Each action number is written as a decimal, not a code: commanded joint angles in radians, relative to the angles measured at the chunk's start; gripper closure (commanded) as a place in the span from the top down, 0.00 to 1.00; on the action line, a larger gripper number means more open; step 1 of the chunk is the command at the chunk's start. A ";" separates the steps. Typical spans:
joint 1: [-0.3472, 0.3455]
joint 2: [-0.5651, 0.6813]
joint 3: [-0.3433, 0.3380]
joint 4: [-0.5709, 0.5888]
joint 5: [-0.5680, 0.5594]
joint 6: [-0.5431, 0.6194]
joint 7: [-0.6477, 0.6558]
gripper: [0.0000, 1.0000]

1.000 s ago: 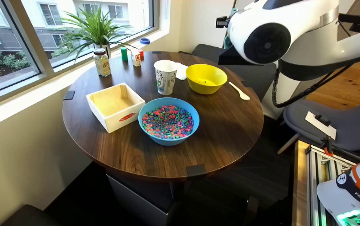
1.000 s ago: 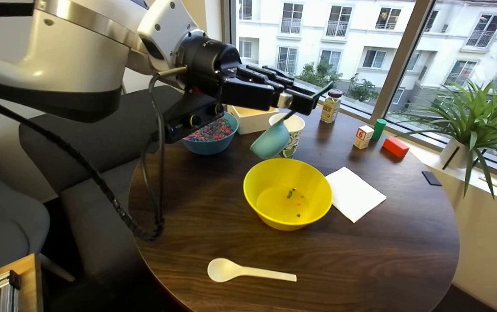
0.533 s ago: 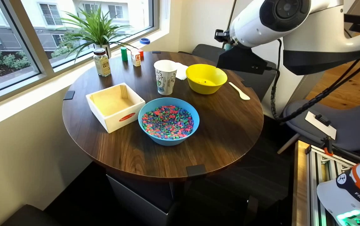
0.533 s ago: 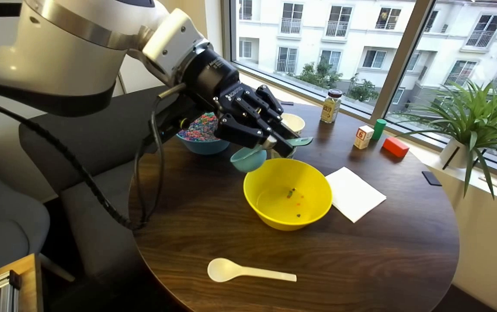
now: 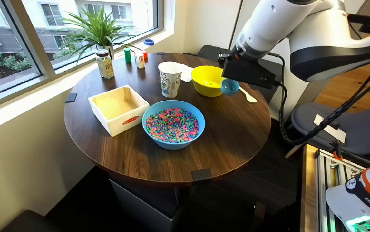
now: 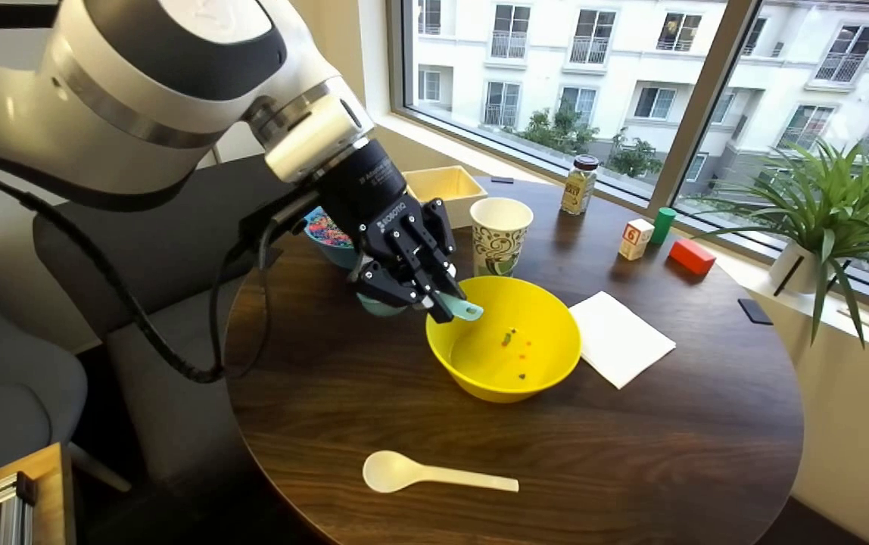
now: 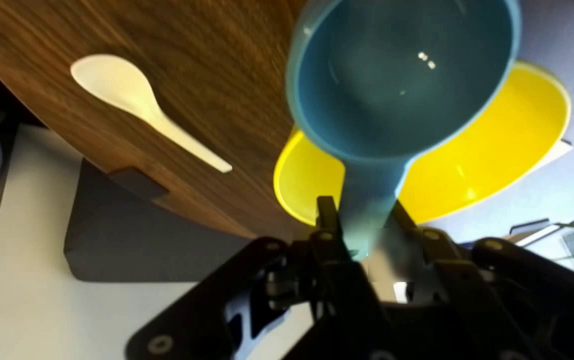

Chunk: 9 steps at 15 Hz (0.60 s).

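Scoop (image 7: 397, 110); handle (image 6: 456, 304) toward yellow bowl (image 6: 533, 310).

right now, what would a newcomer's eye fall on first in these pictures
Probably the bright yellow bowl on the round table, with a few small coloured bits in it. Then the blue scoop, hanging in the air near that bowl, its handle in the jaws. The blue bowl of many-coloured pieces, beside the wooden box, stands out too.
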 commanded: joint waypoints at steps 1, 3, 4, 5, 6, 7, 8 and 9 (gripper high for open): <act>-0.011 -0.031 0.006 -0.033 0.249 0.026 -0.140 0.06; -0.018 -0.030 0.021 -0.028 0.356 -0.006 -0.189 0.06; -0.024 -0.023 0.025 -0.028 0.400 -0.015 -0.216 0.06; -0.032 -0.018 0.029 -0.031 0.433 -0.019 -0.237 0.06; -0.038 -0.014 0.034 -0.034 0.449 -0.027 -0.259 0.06; -0.045 -0.009 0.039 -0.038 0.449 -0.035 -0.273 0.06; -0.050 -0.005 0.043 -0.039 0.453 -0.048 -0.287 0.06; -0.056 -0.001 0.048 -0.040 0.449 -0.061 -0.294 0.06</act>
